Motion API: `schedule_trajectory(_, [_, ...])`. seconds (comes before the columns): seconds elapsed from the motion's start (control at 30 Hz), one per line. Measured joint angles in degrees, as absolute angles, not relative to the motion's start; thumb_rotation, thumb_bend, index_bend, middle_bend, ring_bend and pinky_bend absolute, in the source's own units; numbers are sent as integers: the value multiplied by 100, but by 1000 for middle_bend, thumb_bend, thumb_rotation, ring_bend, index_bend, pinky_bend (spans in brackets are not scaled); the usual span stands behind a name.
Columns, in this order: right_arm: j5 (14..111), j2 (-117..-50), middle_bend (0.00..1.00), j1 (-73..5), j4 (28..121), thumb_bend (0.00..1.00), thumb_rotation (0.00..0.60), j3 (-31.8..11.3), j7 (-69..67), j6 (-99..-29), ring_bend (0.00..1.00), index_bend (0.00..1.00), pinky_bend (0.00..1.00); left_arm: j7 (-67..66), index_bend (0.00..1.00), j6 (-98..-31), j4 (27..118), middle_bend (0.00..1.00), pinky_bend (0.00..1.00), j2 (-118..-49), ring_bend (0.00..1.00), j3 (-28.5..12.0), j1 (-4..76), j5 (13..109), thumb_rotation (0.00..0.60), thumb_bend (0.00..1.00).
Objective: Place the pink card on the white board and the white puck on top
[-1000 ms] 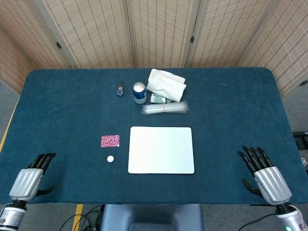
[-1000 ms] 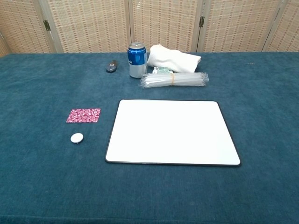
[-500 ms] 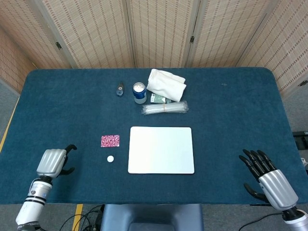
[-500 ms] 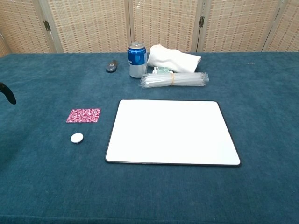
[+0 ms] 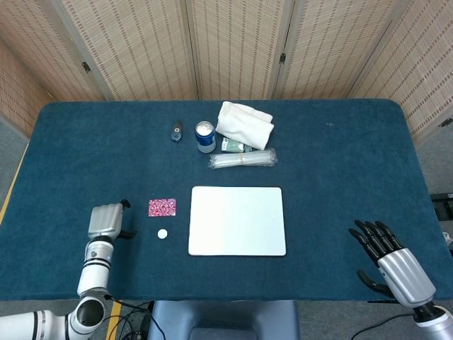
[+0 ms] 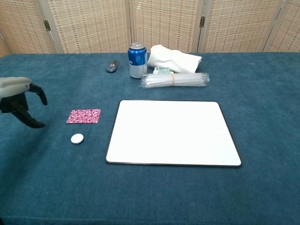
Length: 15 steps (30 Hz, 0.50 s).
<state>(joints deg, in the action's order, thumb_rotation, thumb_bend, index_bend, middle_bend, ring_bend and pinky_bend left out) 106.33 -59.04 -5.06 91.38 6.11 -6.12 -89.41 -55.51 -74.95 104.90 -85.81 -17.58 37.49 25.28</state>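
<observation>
Clearly the step in hand is the approach to the pink card [image 5: 162,207], which lies flat on the desk [image 5: 340,170] left of centre in the head view, just left of the white board [image 5: 237,220], with the white puck [image 5: 163,234] just below it and apart from it. The left robot hand [image 5: 106,221] hovers to the card's left, holding nothing, thumb and fingers apart in the chest view. A thin card flat on cloth gives little edge to catch, so the robot hand would likely do best to come in low from the left, pinch one short edge and lift without nudging the puck. The right robot hand [image 5: 388,258] sits at the lower right of the head view, fingers spread and empty; the chest view does not show it. The left fingertips point away from the head camera, but the chest view shows them a little above the cloth.
</observation>
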Motion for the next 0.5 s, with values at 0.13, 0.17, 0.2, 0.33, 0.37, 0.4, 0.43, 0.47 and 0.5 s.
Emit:
schedule_trajectory(0.13, [10691,-5874,0,-526,9112,247,600,645,-725,-8946,0,0,0,-5773,297,-7732,10272,999,960,-8940,871,-1898,4102,2228,509,253])
schedule_trajectory(0.17, [10712,-5861,0,-532,9104,247,600,657,-766,-8952,0,0,0,-5801,297,-7788,10212,999,960,-8999,871,-1924,4159,2182,512,253])
schedule_trajectory(0.2, [10732,-5852,0,-535,9096,247,600,666,-795,-8962,0,0,0,-5849,297,-7859,10129,999,960,-9069,871,-1952,4233,2125,514,253])
schedule_trajectory(0.33, [10801,-5820,0,-550,9065,247,600,703,-896,-8989,0,0,0,-6025,297,-7995,9829,999,960,-9330,871,-2021,4479,1933,509,253])
schedule_trajectory(0.37, [10813,-5809,0,-557,9056,247,600,712,-925,-8990,0,0,0,-6057,297,-8014,9758,999,960,-9387,871,-2030,4527,1898,510,253])
schedule_trajectory(0.4, [10820,-5802,0,-561,9051,247,600,717,-946,-8992,0,0,0,-6081,297,-8030,9668,999,960,-9456,871,-2038,4578,1866,515,253])
schedule_trajectory(0.43, [10827,-5794,0,-564,9047,247,600,723,-969,-8995,0,0,0,-6097,296,-8037,9601,999,960,-9503,872,-2040,4613,1848,537,253])
schedule_trajectory(0.47, [10837,-5782,0,-566,9041,247,600,731,-1001,-9005,0,0,0,-6111,295,-8040,9534,999,960,-9546,871,-2038,4645,1837,561,253])
schedule_trajectory(0.5, [10844,-5774,0,-565,9036,247,600,736,-1024,-9020,0,0,0,-6127,295,-8036,9442,999,960,-9604,871,-2029,4685,1828,586,253])
